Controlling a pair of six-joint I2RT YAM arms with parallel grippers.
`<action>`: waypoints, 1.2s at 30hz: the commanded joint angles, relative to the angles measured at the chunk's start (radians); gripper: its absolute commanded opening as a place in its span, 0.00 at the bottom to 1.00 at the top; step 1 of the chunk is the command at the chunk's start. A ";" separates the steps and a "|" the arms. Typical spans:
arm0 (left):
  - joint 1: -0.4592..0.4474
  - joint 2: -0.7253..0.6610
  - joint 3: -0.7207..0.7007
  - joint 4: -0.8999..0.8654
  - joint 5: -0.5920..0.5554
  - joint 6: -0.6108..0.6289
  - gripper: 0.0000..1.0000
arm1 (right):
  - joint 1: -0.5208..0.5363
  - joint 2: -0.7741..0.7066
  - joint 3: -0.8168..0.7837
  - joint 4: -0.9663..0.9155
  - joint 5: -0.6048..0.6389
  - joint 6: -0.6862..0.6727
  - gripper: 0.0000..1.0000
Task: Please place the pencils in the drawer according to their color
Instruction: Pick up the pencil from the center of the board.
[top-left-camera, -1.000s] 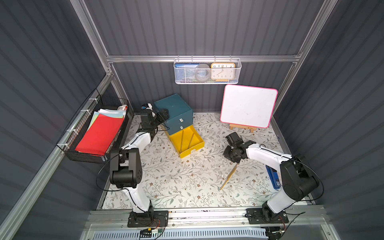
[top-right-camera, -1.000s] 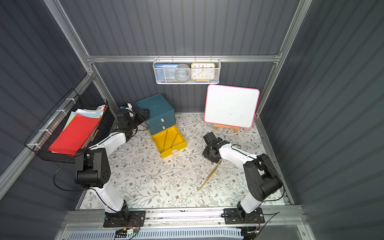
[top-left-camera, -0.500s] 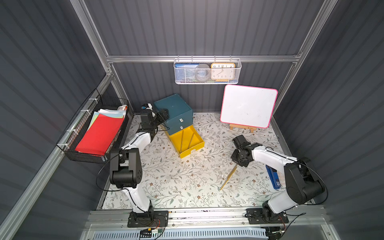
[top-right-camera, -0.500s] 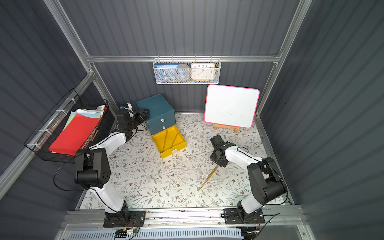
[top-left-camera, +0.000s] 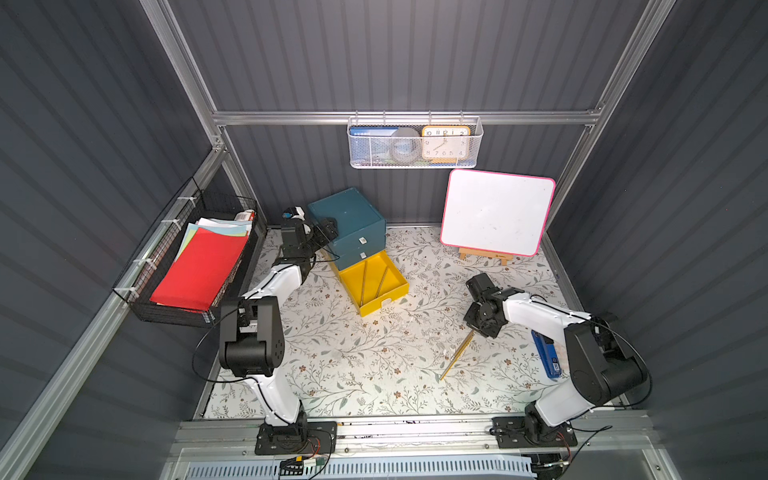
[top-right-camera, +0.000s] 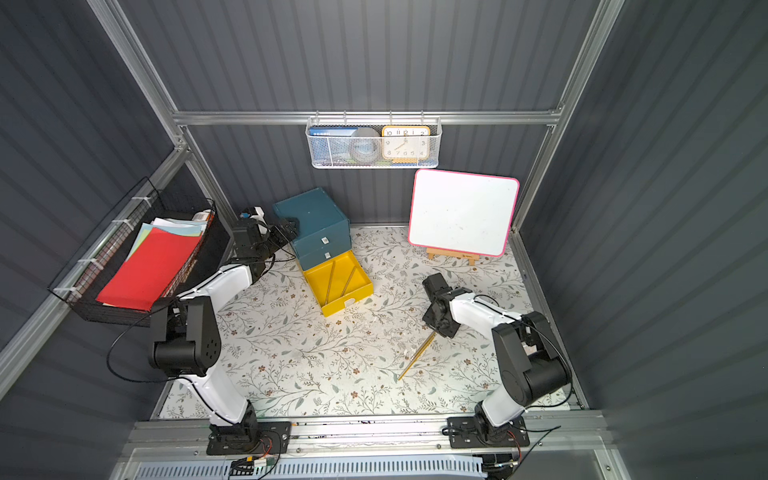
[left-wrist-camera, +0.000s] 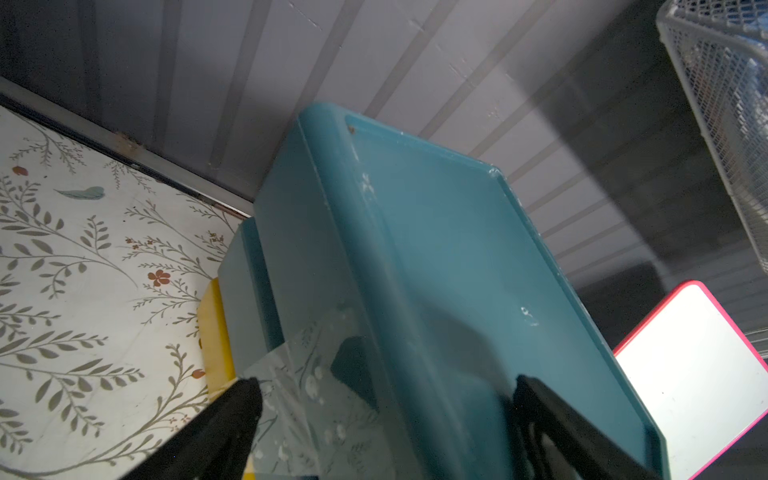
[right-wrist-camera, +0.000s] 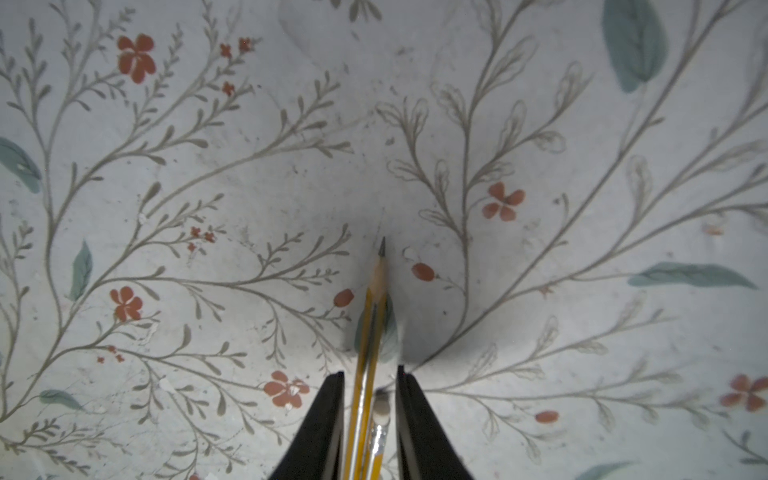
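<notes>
Yellow pencil (right-wrist-camera: 372, 303) on floral mat (right-wrist-camera: 540, 124), running between right gripper (right-wrist-camera: 370, 376) jaws, slightly apart.

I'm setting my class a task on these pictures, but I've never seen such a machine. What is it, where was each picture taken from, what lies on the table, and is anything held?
It is two white robot arms, each ending in a two-fingered pincer. Two pictures look down from overhead, nearly alike; the remaining two come from cameras on the wrists. On the flowered cloth stand a teal cabinet with its yellow drawer pulled out, two pencils inside, and a whiteboard. A yellow pencil lies by the right pincer; its wrist camera shows a sharpened pencil between the fingers, but whether it is gripped is unclear. The left pincer is open, straddling the cabinet's edge.
</notes>
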 joint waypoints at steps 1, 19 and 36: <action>-0.021 0.018 -0.021 -0.070 0.021 0.031 1.00 | -0.007 0.026 -0.011 0.005 0.001 0.009 0.27; -0.020 0.018 -0.023 -0.073 0.017 0.032 1.00 | -0.019 0.079 -0.026 0.056 -0.048 0.029 0.00; -0.021 0.013 -0.013 -0.086 0.012 0.035 1.00 | -0.022 0.067 0.069 0.167 -0.194 0.026 0.00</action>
